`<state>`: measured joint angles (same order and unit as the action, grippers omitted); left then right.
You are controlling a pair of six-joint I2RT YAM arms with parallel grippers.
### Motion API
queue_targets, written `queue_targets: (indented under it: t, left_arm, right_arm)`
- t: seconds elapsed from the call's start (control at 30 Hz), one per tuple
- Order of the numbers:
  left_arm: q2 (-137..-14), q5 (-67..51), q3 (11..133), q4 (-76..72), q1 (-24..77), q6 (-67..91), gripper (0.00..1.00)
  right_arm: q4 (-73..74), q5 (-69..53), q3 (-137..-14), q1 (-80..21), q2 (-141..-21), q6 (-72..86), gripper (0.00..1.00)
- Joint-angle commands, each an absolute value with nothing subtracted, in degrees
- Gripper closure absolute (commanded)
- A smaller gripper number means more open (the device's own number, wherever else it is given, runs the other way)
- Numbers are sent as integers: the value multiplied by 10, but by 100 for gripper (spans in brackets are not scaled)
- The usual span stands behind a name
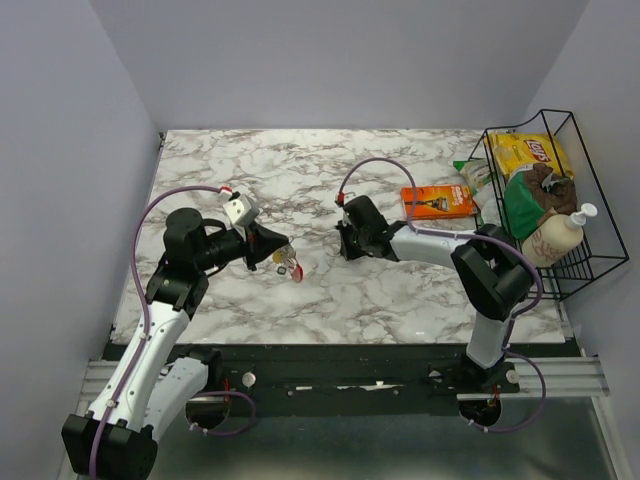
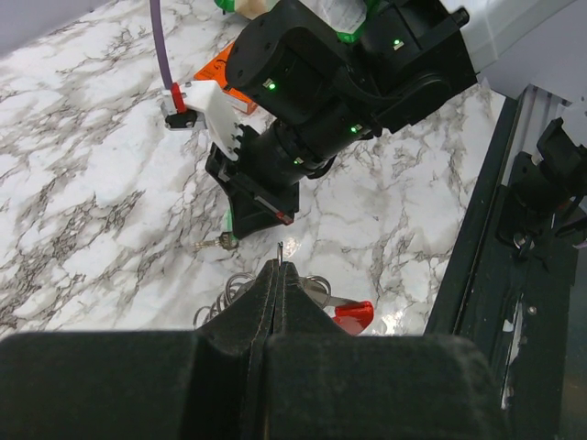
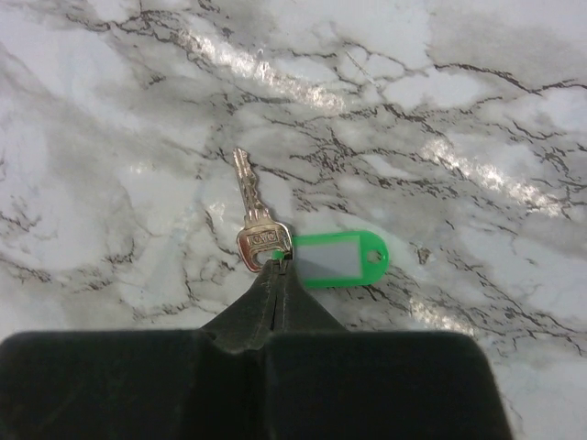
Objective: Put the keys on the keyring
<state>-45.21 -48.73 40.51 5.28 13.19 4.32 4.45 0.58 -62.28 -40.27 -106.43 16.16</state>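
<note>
Showing top view: left fingers [image 1: 272,244] closed on ring of red-tagged key [image 1: 294,270], held above tabletop [image 1: 400,290]; right fingers [image 1: 350,240] closed, low, apart from it.
Left wrist: fingers pressed together, apparently nipping keyring [image 2: 226,293], whose loops show beside the tips.
Right wrist: fingers pinch green-tagged key [image 3: 254,234] at head.
Keys light, stiff, slippery: hold head, leave hole free.
</note>
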Motion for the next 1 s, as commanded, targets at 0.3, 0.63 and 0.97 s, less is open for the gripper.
queue_targets:
  t: [0.3,0.63,0.97]
  left_arm:
    - [-440,-514,412,59,129,3,100]
    - [-424,-525,416,76,129,-61,100]
    - [-414,-528,406,71,129,-62,100]
  right_arm:
    - [36,-100,-568,-400,-845,-45,99]
    - [105,-227,-569,-399,-764,-135,99]
    - [17,-164,-530,-400,-933,40,99]
